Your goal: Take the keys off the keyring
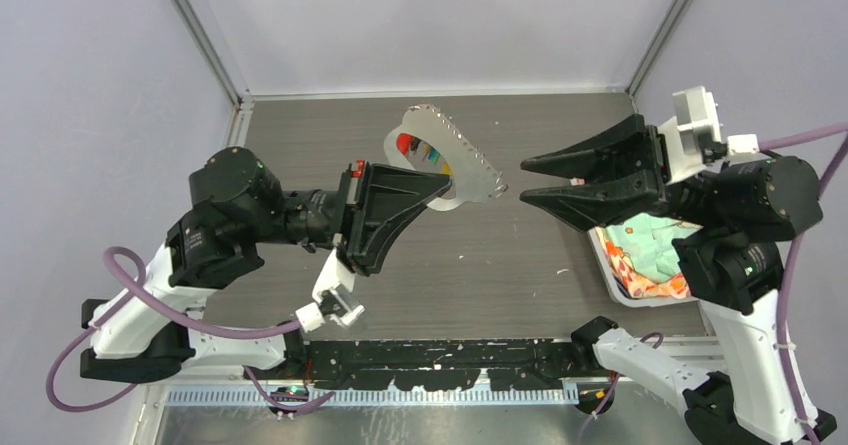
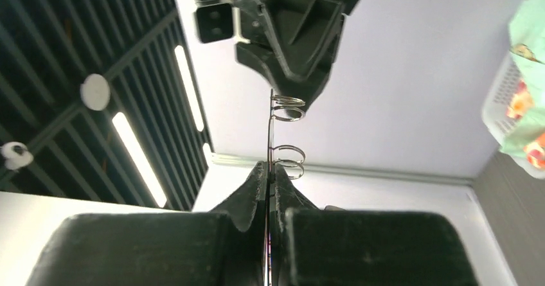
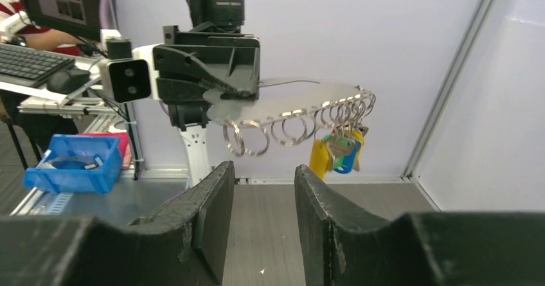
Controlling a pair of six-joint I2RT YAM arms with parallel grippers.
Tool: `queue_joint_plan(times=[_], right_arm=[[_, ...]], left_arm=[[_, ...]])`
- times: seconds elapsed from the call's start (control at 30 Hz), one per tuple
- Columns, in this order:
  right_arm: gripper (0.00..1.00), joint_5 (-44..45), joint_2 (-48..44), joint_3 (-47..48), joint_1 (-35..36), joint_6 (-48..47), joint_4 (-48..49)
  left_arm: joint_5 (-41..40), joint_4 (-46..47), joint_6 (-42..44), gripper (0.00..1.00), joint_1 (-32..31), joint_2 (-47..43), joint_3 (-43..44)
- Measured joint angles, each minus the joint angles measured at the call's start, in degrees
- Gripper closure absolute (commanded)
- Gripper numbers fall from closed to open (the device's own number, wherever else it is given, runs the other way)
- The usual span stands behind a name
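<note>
My left gripper [image 1: 447,187] is shut on the keyring [image 1: 455,150], a flat silvery plate with an oval cutout and a hole-lined edge, held up above the table. In the left wrist view the keyring [image 2: 270,128] is edge-on between the shut fingers. In the right wrist view the keyring [image 3: 302,98] lies level with wire rings along its edge, and the keys [image 3: 337,148] with yellow, blue and green heads hang at its right end. The keys [image 1: 418,149] show through the cutout from above. My right gripper [image 1: 522,178] is open and empty, just right of the plate's tip, pointing at it.
A white basket [image 1: 608,270] with coloured cloth stands on the table under my right arm. The metal frame posts [image 1: 205,35] rise at the back corners. A blue bin [image 3: 74,162] sits off the table behind the left arm.
</note>
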Motion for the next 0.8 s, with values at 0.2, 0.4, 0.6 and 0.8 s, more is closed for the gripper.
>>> queue_joint_plan(times=[0.2,0.4,0.6,0.8], right_arm=[[0.56,-0.70,4.83,-1.90,-0.46,-1.73,0.20],[0.53,4.33,6.86,-6.25,-3.02,-5.95,-3.19],[0.53,8.20,7.15,-7.72,-4.98,-8.94,-5.62],[0.52,6.93,3.85,-14.32,-7.45,-8.00,0.22]], left_arm=[[-6.67,-14.60,0.90,1.00,0.11,5.40,9.03],[-16.02,-23.69,0.15,1.00,3.52,9.51,13.31],[-18.58,-23.87,0.39,1.00,4.79,11.67,13.05],[-16.46,-23.58,0.61,1.00,4.83,11.61,11.63]])
